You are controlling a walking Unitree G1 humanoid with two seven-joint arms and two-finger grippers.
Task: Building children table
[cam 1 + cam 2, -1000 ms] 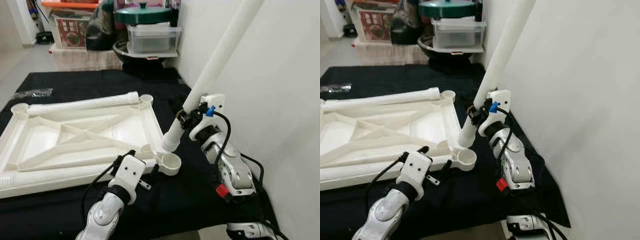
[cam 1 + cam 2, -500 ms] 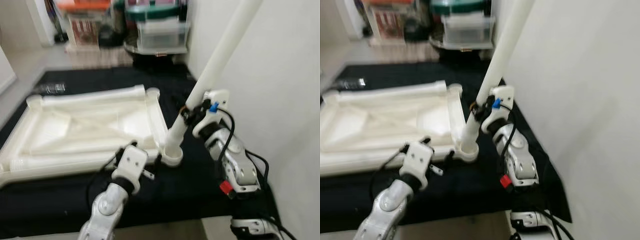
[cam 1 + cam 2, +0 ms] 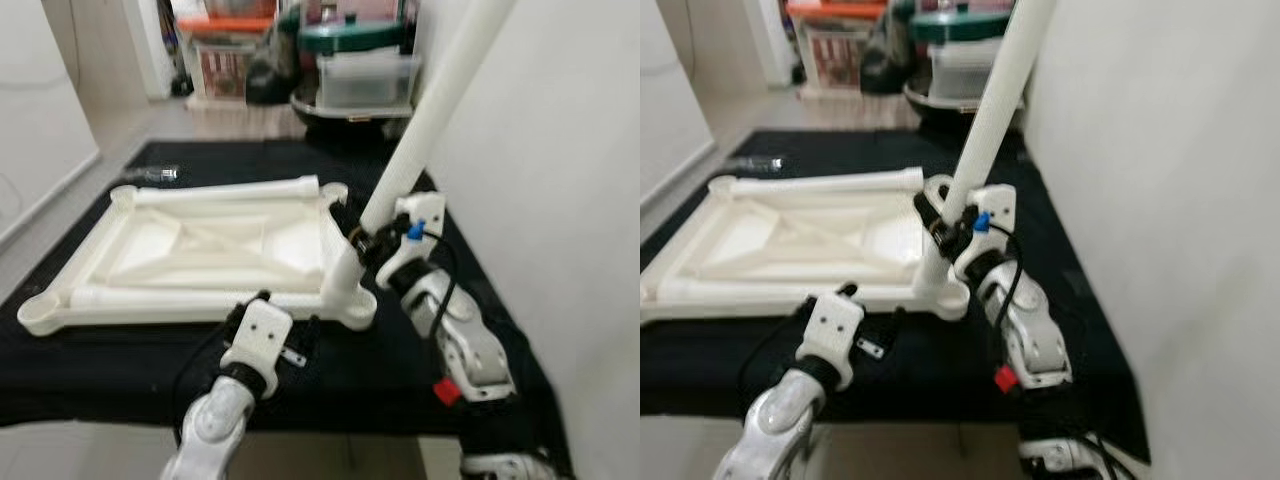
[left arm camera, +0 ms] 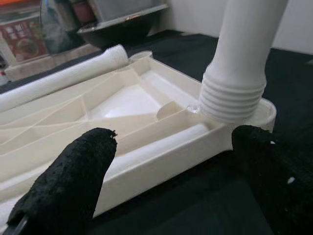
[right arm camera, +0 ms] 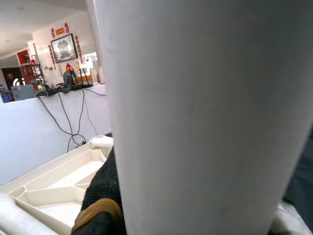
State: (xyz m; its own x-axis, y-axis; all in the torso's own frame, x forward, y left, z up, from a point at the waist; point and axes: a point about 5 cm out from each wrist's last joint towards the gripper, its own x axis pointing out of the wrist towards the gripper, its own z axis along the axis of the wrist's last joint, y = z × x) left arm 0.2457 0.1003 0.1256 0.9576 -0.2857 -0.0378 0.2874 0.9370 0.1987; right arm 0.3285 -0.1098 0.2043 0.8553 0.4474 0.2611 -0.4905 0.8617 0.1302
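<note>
No legible txt: red box [image 3: 222,66] print & wall pic [image 5: 64,47] too blurry.

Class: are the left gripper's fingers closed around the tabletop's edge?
No: the left gripper is open, its fingers apart, short of the tabletop.

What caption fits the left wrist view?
Open left end effector faces the table leg held at the upturned tabletop's corner socket.
</note>
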